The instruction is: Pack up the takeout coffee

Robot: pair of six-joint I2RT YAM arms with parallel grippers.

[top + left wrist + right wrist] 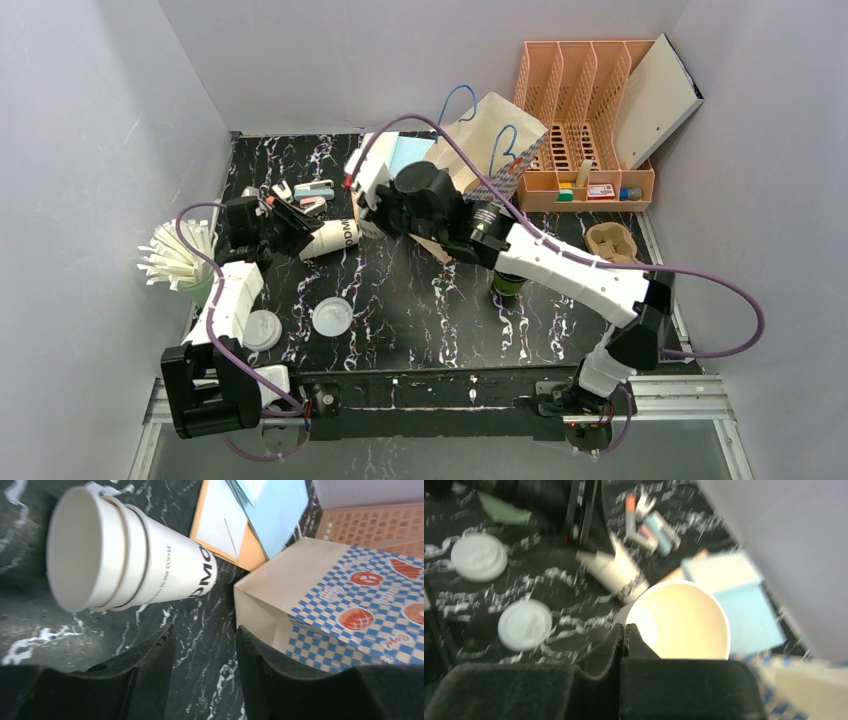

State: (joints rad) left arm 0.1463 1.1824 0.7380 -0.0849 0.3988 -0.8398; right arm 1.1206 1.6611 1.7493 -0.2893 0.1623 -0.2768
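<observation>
The takeout coffee, a dark green cup, stands on the black marbled table, partly hidden under my right arm. My right gripper is shut on the rim of a cream paper cup with a pale inside, held up over the back middle of the table. A stack of cream cups lies on its side at the left. My left gripper is open just in front of that stack, with only tabletop between its fingers.
A checked paper bag stands beside the right gripper, at the back in the top view. Two white lids lie near the front left. A straw holder, a peach organiser, a pulp cup carrier and blue and orange pads ring the table.
</observation>
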